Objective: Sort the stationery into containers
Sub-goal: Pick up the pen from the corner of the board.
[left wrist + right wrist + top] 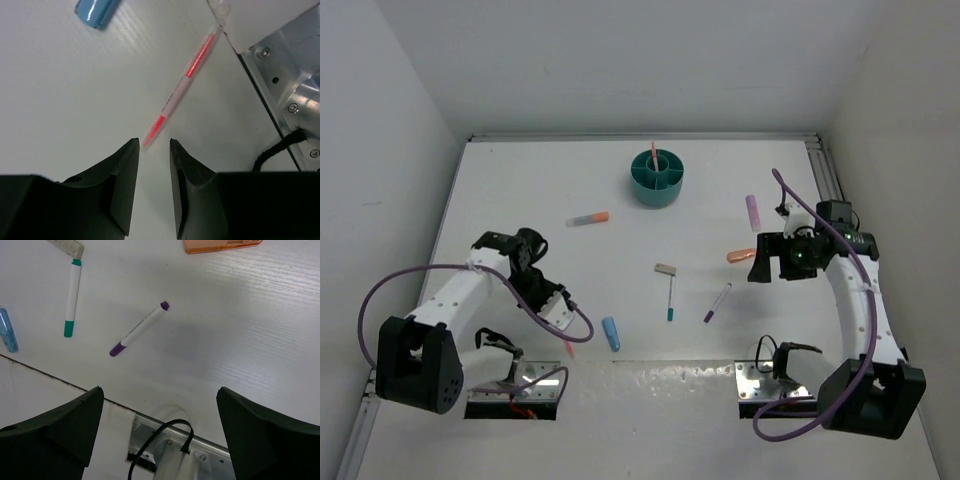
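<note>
The teal cup (657, 180) stands at the back centre with a thin red pen (654, 152) upright in it. My left gripper (563, 322) (154, 144) is open by a narrow gap and empty. A red pen (182, 87) lies on the table, its near end just at the fingertips. A blue cylinder (611, 333) (97, 11) lies beside it. My right gripper (758, 268) (160, 390) is wide open and empty above the table. An orange cylinder (741, 256) (220, 245) lies next to it. A purple-ended pen (717, 302) (140, 329) lies in front of it.
A teal-ended white pen (671, 298) (72, 297) and a grey-beige block (665, 269) lie mid-table. A lilac cylinder (753, 212) lies at the right. A short blue-and-orange piece (588, 217) lies left of the cup. Metal base plates (290, 75) (200, 450) line the near edge.
</note>
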`<state>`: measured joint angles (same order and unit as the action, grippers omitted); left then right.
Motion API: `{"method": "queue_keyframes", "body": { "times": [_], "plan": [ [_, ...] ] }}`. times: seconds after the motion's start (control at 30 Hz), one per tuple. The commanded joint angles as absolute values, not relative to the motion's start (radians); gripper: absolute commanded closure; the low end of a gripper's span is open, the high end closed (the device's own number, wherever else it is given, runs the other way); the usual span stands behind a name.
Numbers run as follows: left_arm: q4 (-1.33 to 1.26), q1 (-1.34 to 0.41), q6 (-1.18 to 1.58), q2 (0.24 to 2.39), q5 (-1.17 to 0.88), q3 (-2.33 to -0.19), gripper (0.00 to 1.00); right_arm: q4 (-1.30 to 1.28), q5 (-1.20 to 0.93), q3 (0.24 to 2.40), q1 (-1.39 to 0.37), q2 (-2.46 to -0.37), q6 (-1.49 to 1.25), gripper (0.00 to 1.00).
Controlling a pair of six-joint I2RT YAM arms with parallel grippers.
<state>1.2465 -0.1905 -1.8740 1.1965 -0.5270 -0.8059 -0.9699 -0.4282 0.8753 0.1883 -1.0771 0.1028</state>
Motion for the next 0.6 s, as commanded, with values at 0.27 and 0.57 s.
{"method": "queue_keyframes", "body": {
  "times": [0.27, 0.57],
  "plan": [
    [1.223, -0.265, -2.315, 1.183, -0.462, -0.652, 0.64, -1.005, -0.417, 0.914, 0.193, -1.091, 0.132, 0.08],
    [1.043, -0.319, -2.287, 1.201, -0.485, -0.583, 0.64, -1.005, -0.42, 0.937, 0.199, -1.132, 0.121, 0.07]
  ]
}}
